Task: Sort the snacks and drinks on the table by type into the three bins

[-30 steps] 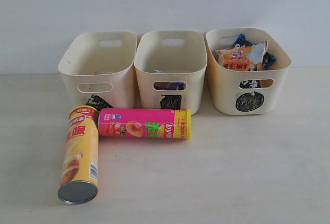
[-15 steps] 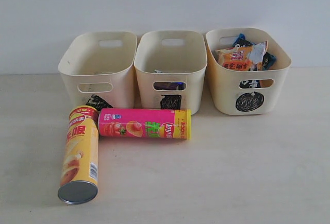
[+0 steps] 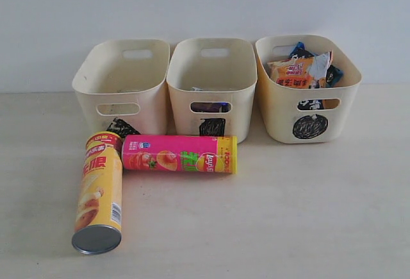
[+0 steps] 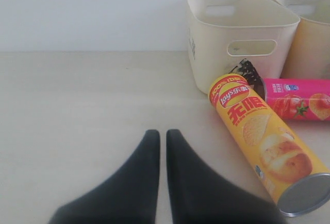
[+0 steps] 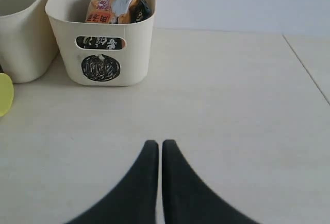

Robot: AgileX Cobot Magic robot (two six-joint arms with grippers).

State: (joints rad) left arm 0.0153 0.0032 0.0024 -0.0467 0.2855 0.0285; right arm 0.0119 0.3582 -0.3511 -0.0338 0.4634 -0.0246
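Left wrist view: the left pincer point(image 4: 162, 133), shut tight and empty, hovers over the counter point(image 4: 77, 105). The yellow tube point(image 4: 268, 157) lies just ahead and off to one side, metal end nearest, its long axis slanting away toward the triangle bin point(image 4: 211, 64). The right pincer point(image 5: 156, 142), also closed and empty, is well apart, so the left arm looks nearer. The pink tube point(image 4: 299, 98) is cut off, and both tubes half hide the bin's mark.

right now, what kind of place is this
Probably a staged lab tabletop: bare pale table, blank wall, matching bins with scribbled shapes, a yellow tube and pink tube laid out.
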